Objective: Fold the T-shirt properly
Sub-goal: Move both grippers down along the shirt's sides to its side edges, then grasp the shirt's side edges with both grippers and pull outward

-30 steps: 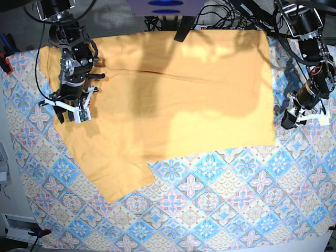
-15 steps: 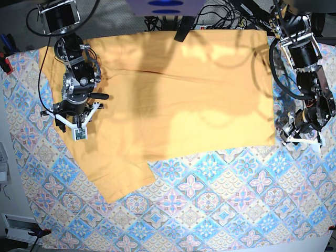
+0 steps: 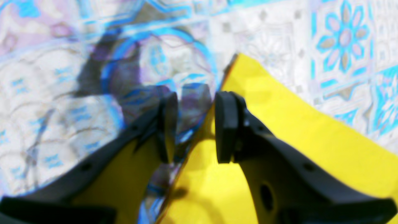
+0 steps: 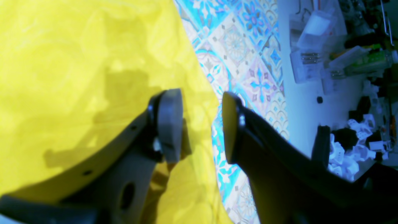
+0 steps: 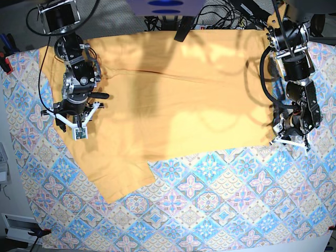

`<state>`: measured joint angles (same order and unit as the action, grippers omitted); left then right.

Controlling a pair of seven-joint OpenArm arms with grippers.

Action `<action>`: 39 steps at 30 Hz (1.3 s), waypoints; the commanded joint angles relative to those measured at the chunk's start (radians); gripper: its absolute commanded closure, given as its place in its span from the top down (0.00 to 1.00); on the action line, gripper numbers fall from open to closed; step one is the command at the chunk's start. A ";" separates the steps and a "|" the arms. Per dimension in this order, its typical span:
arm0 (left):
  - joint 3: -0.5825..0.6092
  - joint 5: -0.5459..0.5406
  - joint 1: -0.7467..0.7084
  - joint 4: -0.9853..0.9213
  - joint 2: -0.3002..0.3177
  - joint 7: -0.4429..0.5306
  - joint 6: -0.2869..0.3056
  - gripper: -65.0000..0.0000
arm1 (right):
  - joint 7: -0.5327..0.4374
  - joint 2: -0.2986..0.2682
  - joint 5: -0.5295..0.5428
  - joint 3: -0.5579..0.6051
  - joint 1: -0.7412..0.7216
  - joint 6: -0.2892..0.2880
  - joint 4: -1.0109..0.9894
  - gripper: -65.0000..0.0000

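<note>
The yellow-orange T-shirt [image 5: 184, 94] lies flat across the back half of the table, one sleeve [image 5: 121, 178] pointing toward the front left. My right gripper [image 5: 76, 123] hangs over the shirt's left side. In the right wrist view it [image 4: 200, 124] stands open, astride the shirt's edge [image 4: 199, 90], with nothing between its pads. My left gripper [image 5: 290, 139] is at the shirt's front right corner. Seen from its wrist, the left gripper [image 3: 196, 124] is open just above that corner [image 3: 239, 71], with patterned cloth showing in the gap.
A blue-pink tile-patterned cloth [image 5: 210, 199] covers the table beneath the shirt. Cables [image 5: 220, 16] run along the back edge. A red clamp [image 5: 5, 63] sits at the left edge. Beyond the table's side lies clutter of boxes and parts [image 4: 342, 62].
My left arm has come down to the shirt's front right corner. The right arm shifted slightly at first, then held still.
</note>
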<state>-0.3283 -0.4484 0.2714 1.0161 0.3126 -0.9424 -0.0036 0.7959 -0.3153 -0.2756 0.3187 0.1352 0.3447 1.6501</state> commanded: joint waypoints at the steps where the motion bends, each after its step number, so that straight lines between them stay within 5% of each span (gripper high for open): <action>1: 0.018 -0.007 0.027 0.016 0.010 0.024 0.006 0.32 | -0.020 -0.009 -0.014 -0.005 -0.012 0.011 0.015 0.32; 17: 0.031 -0.010 0.045 -0.104 0.007 0.078 0.006 0.32 | -0.019 -0.009 -0.014 -0.003 -0.009 0.011 0.023 0.32; 34: 0.034 -0.010 0.030 -0.098 -0.074 0.046 0.006 0.30 | -0.016 0.017 -0.015 -0.003 -0.015 0.011 0.020 0.32; 39: 0.031 -0.011 0.030 -0.098 -0.074 0.024 0.006 0.13 | -0.016 0.018 -0.015 -0.003 -0.016 0.011 0.017 0.32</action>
<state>-0.2985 -0.4431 0.2966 0.9165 0.2447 -0.8692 -0.0036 0.7979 -0.2901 -0.2756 0.3206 0.1329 0.3447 1.6547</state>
